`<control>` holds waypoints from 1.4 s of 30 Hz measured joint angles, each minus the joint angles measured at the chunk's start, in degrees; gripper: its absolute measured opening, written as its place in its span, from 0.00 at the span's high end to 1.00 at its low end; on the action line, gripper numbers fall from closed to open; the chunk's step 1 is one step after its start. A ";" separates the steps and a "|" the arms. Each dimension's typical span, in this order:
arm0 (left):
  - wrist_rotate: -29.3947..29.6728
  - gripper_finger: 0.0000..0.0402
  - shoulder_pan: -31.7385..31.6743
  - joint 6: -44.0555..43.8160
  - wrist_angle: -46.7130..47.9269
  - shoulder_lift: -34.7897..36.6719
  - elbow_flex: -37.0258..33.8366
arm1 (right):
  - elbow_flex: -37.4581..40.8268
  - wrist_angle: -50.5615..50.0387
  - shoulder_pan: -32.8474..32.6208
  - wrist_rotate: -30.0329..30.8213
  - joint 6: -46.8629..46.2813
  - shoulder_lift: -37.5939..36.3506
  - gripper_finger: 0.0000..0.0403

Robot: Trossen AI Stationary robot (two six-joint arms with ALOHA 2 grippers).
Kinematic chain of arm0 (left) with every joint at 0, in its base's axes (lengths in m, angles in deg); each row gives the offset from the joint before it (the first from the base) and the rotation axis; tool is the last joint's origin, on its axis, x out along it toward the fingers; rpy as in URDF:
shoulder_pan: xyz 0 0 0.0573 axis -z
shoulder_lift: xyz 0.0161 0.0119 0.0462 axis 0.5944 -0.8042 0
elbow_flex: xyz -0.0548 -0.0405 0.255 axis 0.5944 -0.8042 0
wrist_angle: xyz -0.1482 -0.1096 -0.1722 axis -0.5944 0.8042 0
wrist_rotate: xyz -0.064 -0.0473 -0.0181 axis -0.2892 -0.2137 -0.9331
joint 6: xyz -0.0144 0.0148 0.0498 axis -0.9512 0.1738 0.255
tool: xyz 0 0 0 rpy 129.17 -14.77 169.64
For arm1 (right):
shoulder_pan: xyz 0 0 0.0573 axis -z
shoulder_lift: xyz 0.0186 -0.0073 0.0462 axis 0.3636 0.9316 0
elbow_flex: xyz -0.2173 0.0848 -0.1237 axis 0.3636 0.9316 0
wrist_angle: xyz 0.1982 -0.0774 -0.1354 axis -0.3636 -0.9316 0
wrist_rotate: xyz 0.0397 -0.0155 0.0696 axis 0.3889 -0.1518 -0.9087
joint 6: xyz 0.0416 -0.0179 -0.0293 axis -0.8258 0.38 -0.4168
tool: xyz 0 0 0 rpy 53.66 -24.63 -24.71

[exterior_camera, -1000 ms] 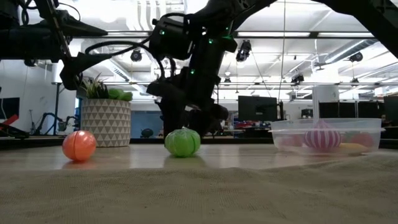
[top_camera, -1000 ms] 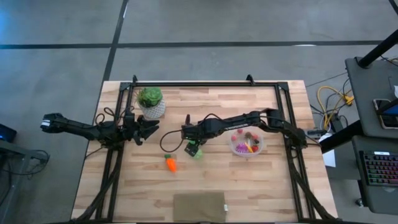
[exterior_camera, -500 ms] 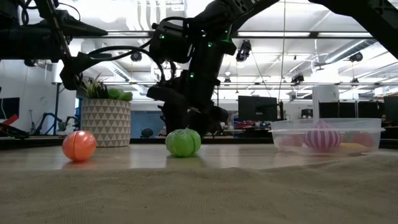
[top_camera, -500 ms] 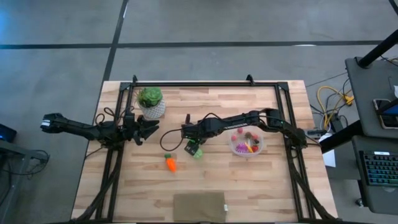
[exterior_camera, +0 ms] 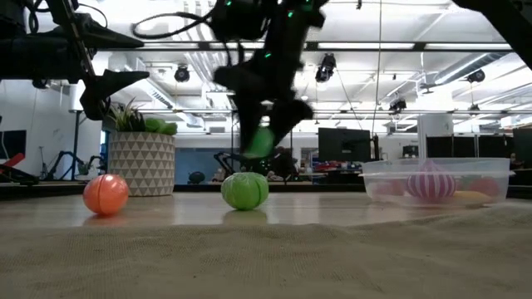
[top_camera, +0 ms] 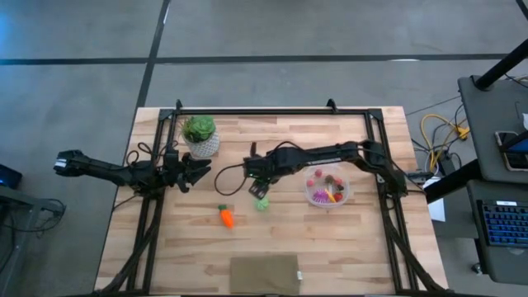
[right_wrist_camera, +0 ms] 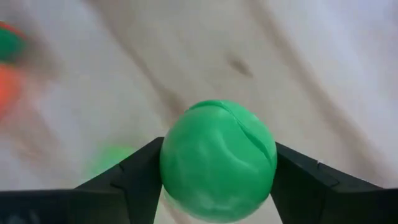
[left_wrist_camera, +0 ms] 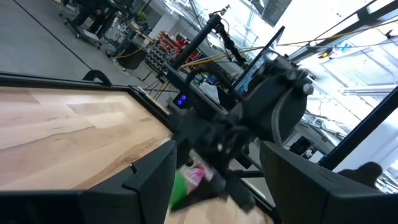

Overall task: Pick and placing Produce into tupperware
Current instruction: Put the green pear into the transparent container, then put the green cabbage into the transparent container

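My right gripper (top_camera: 257, 188) hangs above the table's middle, shut on a green ball (right_wrist_camera: 217, 158) that also shows raised in the low view (exterior_camera: 259, 141). A second green ball (top_camera: 261, 203) rests on the wood just below it (exterior_camera: 244, 190). The orange carrot (top_camera: 225, 216) with its green top lies to the left of that ball. The round clear tupperware (top_camera: 328, 188) stands to the right with a magenta bunch, red pieces and a yellow piece inside. My left gripper (top_camera: 194, 172) waits open near the plant pot. My right gripper pinches the green ball across its middle (right_wrist_camera: 171, 163), one dark finger (right_wrist_camera: 134, 177) on each side. The fingers come from above, pointing down. The ball is lifted clear of the table and sits well above the second green ball.
A leafy plant in a white patterned pot (top_camera: 200, 136) stands at the far left, close to my left gripper. A tan cloth (top_camera: 264, 274) lies at the near edge. Black frame rails (top_camera: 272, 110) run along the table's far edge and sides. Bare wood (top_camera: 346, 239) lies near the tupperware.
My right gripper has risen from table height with a green ball between its fingers, lifting it clear. The other green ball and the carrot have stayed where they were.
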 joint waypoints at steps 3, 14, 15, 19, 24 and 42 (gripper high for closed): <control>0.00 0.46 0.00 0.00 0.00 0.00 0.00 | -1.27 -10.90 0.00 4.38 -0.16 -2.17 0.41; 0.00 0.46 0.00 0.02 0.00 0.02 0.00 | 14.87 -26.10 0.00 5.99 -18.37 -16.39 0.39; 0.00 0.46 0.00 0.02 -0.02 0.04 0.00 | 17.24 -25.32 0.22 5.33 -20.41 -17.93 0.39; -0.02 0.46 0.00 0.02 -0.02 0.07 0.00 | 26.50 -21.24 1.21 -0.02 -25.68 -21.99 0.38; -0.04 0.46 0.00 0.02 0.00 0.04 0.00 | 33.31 -14.77 1.36 -2.56 -31.31 -24.23 0.38; -0.04 0.46 0.00 0.00 0.00 0.07 0.00 | 31.84 -14.47 0.09 3.85 -30.47 -24.35 0.25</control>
